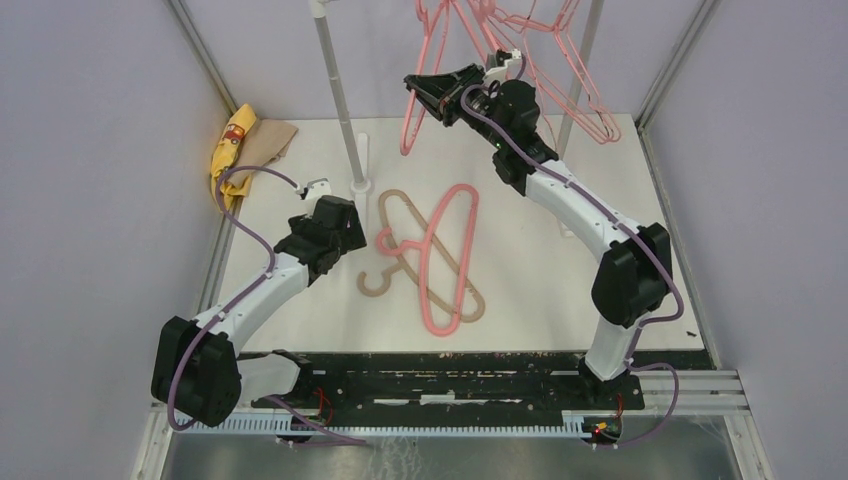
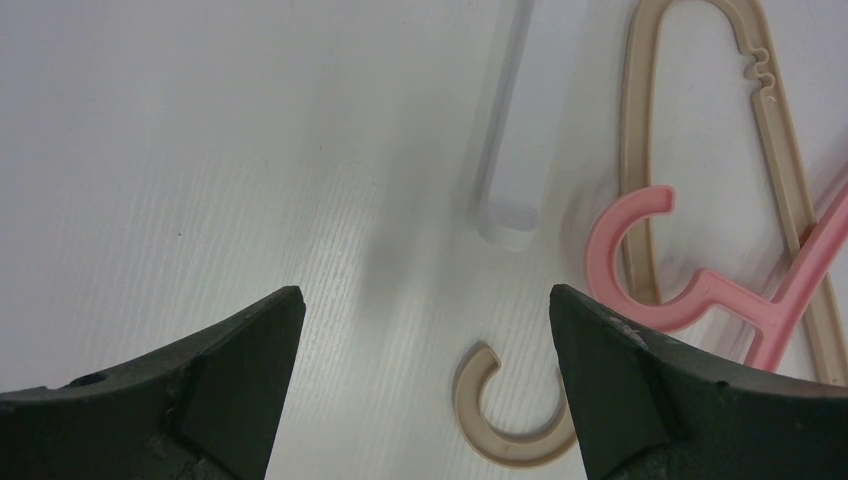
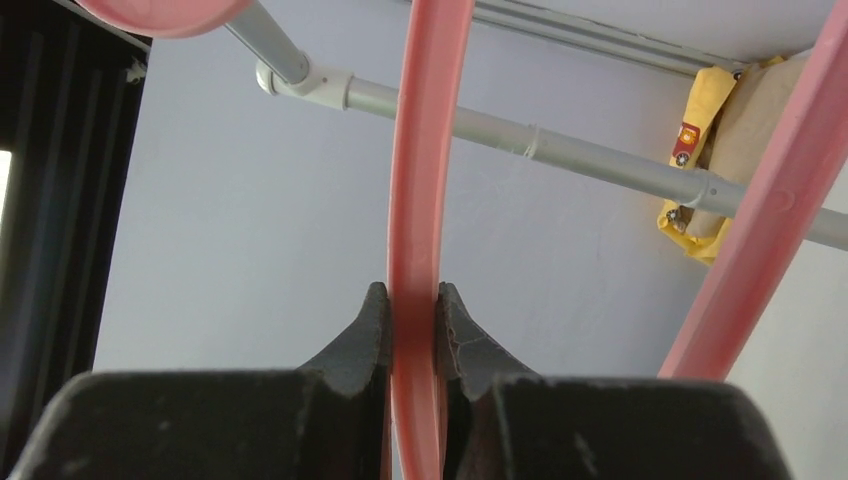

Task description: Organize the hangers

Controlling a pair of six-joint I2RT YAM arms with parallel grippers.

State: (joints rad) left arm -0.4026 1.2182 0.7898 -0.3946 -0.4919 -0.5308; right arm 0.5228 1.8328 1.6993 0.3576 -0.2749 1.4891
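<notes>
Pink hanger (image 3: 413, 200) is up in the air by the rack, right pincer (image 3: 412, 335) clamped tight on its bar, and the rail (image 3: 560, 152) crosses behind it. More wire hangers (image 1: 565, 75) dangle up top beside it. Down on the tabletop (image 1: 560, 290), a tan hanger (image 2: 632, 150) and a fat pink hanger (image 2: 715, 290) lie crossed over each other. Left pincer (image 2: 425, 310) hangs wide open just over the tan hook, gripping nothing. Yellow cloth (image 1: 232, 140) sits in the far left corner.
</notes>
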